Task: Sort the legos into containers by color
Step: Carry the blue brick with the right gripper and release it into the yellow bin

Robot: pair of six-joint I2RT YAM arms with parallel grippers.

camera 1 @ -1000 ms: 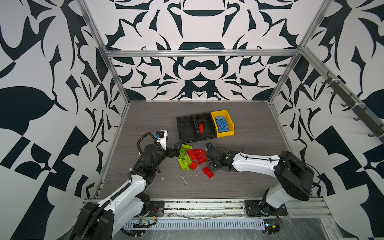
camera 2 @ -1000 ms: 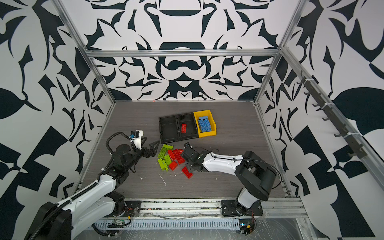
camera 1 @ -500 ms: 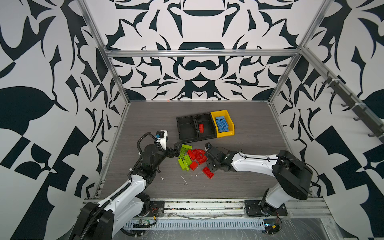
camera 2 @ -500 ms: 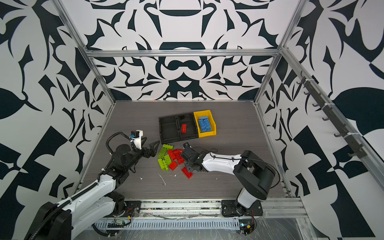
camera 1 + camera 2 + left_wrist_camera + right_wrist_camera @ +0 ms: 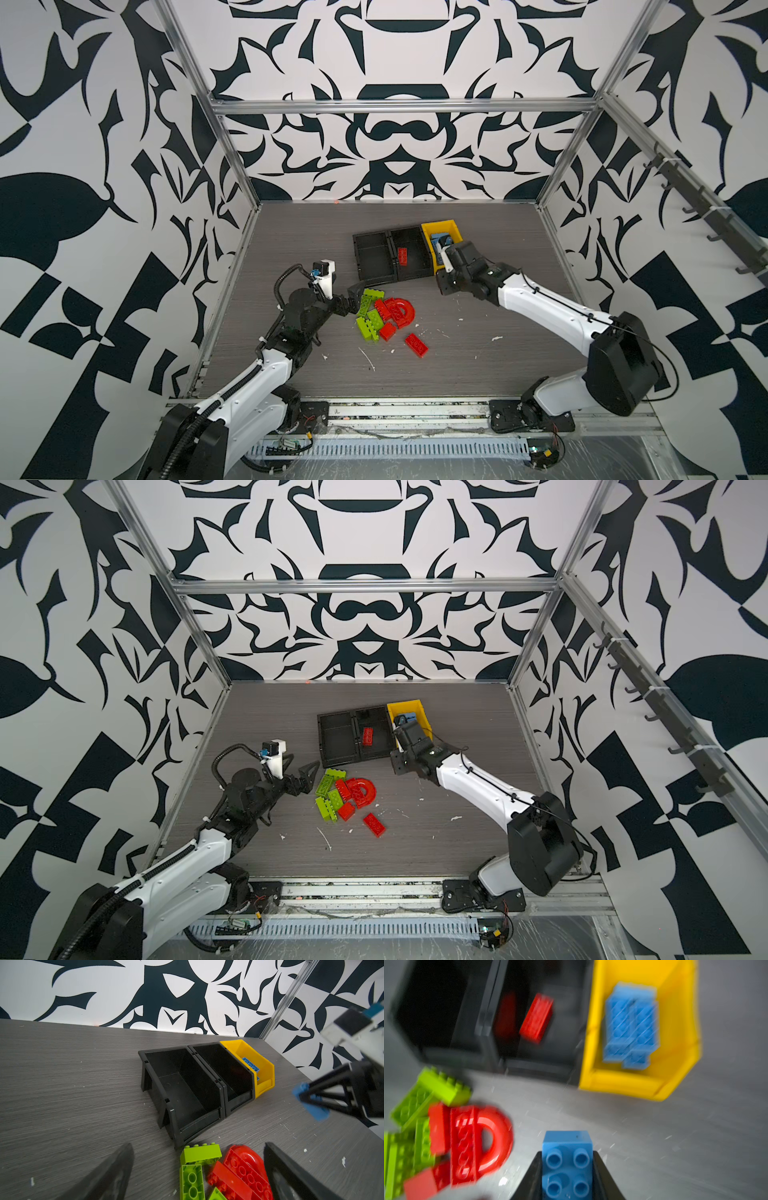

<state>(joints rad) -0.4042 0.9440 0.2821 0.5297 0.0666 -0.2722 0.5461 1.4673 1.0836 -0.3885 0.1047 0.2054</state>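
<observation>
One blue brick (image 5: 566, 1165) clamped in right jaws, left jaws wide apart.

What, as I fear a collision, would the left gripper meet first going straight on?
Likely the nearest black bin; the open left gripper faces it, though its height above the table is unclear.

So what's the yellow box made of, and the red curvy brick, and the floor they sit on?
Yellow box: looks like hard moulded plastic, smooth with a slight sheen on its walls.
Red curvy brick: glossy plastic, with bright highlights on the curve.
Table: matte grey with wood-grain lines, probably laminate, though real wood can't be ruled out.
</observation>
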